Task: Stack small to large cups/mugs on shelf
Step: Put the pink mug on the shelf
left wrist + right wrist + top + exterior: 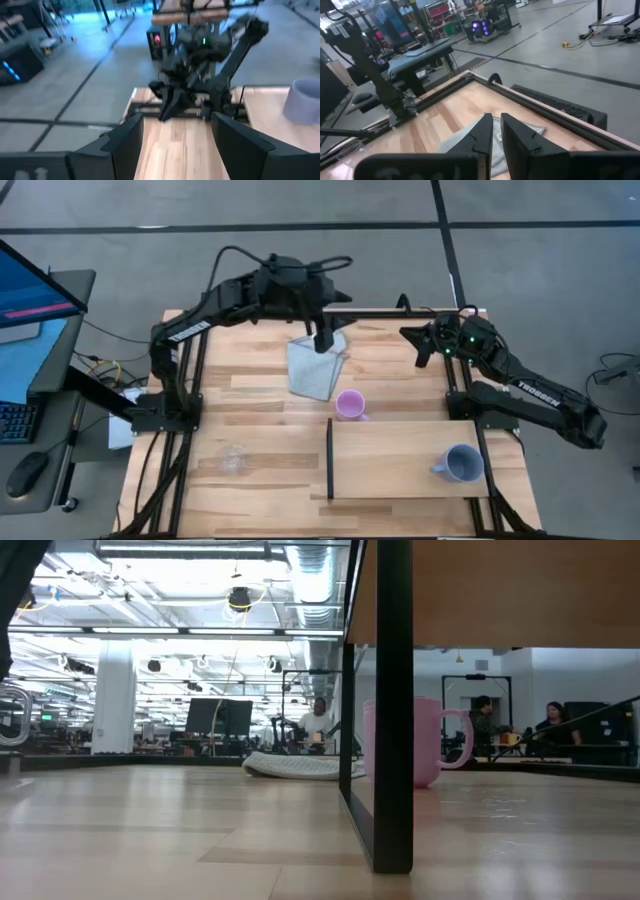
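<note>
The grey-blue mug (462, 464) stands upright on the right part of the light-wood shelf (400, 475). A black divider (329, 458) runs along the shelf's left end. The pink mug (349, 404) stands on the tabletop just beyond the shelf's far edge, and also shows in the low view (415, 740). The clear cup (232, 458) stands on the tabletop left of the shelf. My left gripper (322, 340) is open and empty (176, 120) above the folded cloth. My right gripper (422, 348) is shut and empty (496, 122) at the table's far right.
A folded light-blue cloth (318, 365) lies flat at the table's far middle, under my left gripper. The table's black frame (400, 313) runs along the far edge. A desk with a monitor (30, 290) stands left of the table. Bare wood lies between the clear cup and the cloth.
</note>
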Controlling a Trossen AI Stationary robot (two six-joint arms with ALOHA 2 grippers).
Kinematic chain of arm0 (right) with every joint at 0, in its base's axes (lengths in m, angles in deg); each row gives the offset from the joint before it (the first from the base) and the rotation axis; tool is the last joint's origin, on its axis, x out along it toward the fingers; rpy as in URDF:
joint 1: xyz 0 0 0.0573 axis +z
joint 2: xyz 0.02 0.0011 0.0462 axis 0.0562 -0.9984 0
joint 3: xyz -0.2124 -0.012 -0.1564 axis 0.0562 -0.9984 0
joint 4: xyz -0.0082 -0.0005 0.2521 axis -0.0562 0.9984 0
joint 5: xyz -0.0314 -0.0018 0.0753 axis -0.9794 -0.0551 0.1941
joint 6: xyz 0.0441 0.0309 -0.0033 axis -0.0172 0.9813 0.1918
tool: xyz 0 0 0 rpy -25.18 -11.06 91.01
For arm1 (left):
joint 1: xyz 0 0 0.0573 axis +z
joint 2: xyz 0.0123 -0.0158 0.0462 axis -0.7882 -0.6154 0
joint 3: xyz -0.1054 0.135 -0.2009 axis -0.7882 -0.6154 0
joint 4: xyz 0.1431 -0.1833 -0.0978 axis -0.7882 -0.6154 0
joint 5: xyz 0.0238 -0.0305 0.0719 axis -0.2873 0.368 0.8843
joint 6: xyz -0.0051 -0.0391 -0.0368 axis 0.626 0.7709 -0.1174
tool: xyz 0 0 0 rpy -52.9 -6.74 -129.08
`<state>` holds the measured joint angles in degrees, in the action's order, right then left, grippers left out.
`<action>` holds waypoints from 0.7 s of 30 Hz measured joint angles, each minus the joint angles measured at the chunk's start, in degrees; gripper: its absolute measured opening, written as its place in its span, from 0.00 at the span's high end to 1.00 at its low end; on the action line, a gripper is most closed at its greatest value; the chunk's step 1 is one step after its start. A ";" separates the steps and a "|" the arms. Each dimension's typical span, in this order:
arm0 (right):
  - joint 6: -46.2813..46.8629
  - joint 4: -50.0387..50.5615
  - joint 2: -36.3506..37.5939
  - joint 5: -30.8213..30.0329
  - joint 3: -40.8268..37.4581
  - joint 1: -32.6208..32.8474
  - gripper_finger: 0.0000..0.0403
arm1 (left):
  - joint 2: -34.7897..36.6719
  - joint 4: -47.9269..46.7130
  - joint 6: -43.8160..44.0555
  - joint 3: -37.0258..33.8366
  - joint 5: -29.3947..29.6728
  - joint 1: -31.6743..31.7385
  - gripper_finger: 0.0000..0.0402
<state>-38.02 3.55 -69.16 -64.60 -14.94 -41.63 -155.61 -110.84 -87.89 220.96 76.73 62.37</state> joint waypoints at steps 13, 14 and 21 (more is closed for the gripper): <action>-0.81 0.36 -0.02 -0.24 0.00 0.36 0.85 | 2.43 -1.00 4.80 -9.82 4.58 2.15 0.44; -0.81 0.79 -0.02 -0.24 0.00 0.55 0.85 | 3.71 -0.94 6.40 -12.73 4.39 2.61 0.44; -0.83 1.84 -0.09 -0.50 0.00 0.81 0.85 | 19.87 21.31 9.32 -40.83 4.70 2.72 0.44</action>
<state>-38.85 5.39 -69.25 -65.10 -14.94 -40.83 -135.74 -89.53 -78.57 180.13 81.43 65.09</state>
